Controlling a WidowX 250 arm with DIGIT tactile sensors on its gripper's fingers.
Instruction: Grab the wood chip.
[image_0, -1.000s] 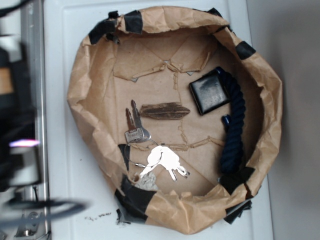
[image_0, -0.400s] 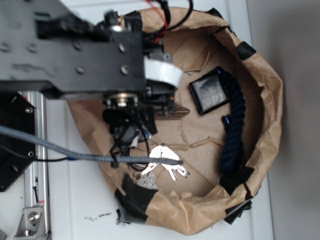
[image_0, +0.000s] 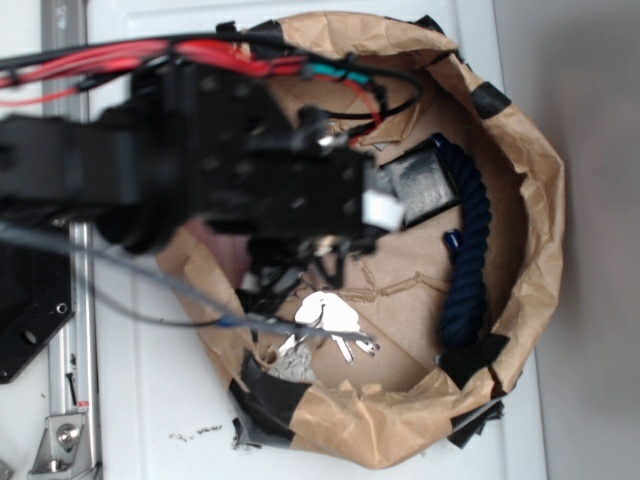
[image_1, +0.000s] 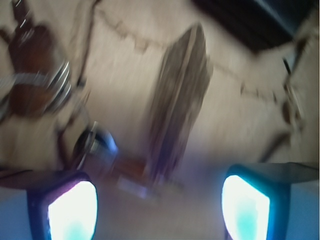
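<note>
The wood chip (image_1: 179, 102) shows in the wrist view as a long dark brown sliver lying on the brown paper, blurred by motion. My gripper (image_1: 159, 210) is open; its two bright pads (image_1: 72, 210) stand wide apart at the bottom corners, with the chip's near end just beyond the gap between them. Nothing is held. In the exterior view the black arm (image_0: 250, 180) hangs over the middle of the paper-lined bowl (image_0: 530, 200) and hides the wood chip.
A black square block (image_0: 425, 185) and a dark blue rope (image_0: 468, 260) lie at the bowl's right. Silver keys (image_0: 335, 320) lie at the lower middle; another key (image_1: 35, 75) is left of the chip. The raised paper wall rings everything.
The arm has swung in from the left, then moved right and lower over the bowl's middle, covering the wood chip in the exterior view.
</note>
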